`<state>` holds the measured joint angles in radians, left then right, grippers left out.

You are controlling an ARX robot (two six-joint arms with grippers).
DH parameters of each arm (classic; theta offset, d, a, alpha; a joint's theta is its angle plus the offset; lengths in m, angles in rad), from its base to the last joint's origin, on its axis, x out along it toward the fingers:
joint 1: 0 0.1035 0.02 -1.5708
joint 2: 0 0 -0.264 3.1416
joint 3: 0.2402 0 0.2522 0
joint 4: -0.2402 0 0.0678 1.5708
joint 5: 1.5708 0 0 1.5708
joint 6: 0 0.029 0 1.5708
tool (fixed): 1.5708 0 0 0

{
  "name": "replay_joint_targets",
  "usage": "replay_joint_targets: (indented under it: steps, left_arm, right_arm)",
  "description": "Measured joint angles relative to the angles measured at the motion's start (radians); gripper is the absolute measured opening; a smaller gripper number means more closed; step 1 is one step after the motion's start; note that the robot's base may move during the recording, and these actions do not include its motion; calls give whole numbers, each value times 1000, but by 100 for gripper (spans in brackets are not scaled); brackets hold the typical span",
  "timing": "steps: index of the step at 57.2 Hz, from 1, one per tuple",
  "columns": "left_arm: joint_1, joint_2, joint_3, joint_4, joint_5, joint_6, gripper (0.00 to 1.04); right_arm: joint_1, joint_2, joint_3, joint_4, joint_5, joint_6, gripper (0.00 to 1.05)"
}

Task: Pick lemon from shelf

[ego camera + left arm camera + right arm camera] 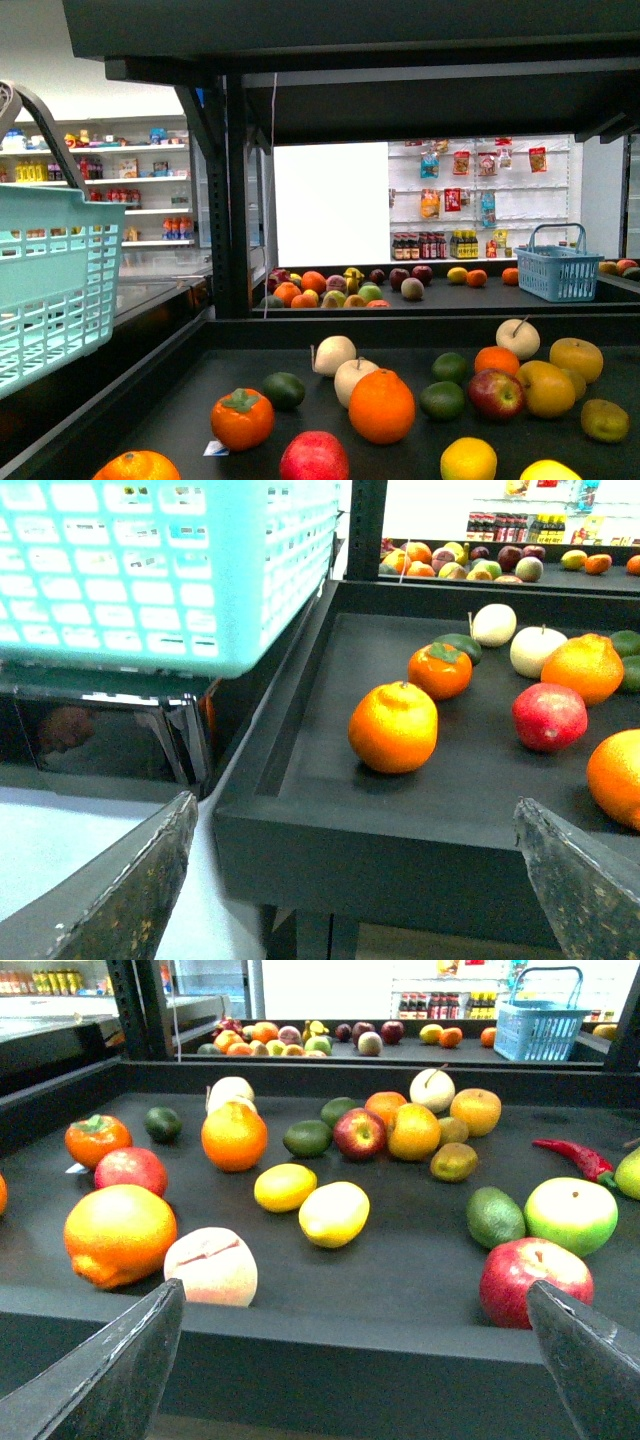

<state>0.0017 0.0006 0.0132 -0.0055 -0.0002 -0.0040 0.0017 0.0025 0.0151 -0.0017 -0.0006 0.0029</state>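
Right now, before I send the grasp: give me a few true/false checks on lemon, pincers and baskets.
1. The lemon lies on the shelf tray. True.
2. The right pincer grips the lemon. False: it is open and empty.
3. The left pincer is open. True.
4. The teal basket sits among the fruit. False: it is outside the tray, off its left side.
5. A red chili lies on the tray. True.

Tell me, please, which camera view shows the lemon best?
The right wrist view: the lemon lies whole and unobstructed on the shelf. The front view shows only its top at the picture's bottom edge; the left wrist view misses it.
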Motion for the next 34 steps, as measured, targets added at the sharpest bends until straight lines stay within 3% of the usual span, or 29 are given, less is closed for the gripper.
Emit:
replay_joint_targets:
  steps: [34]
  left_arm:
    - [0,0,0,0,1,0,97]
  right_arm:
    - [0,0,0,0,0,0,102]
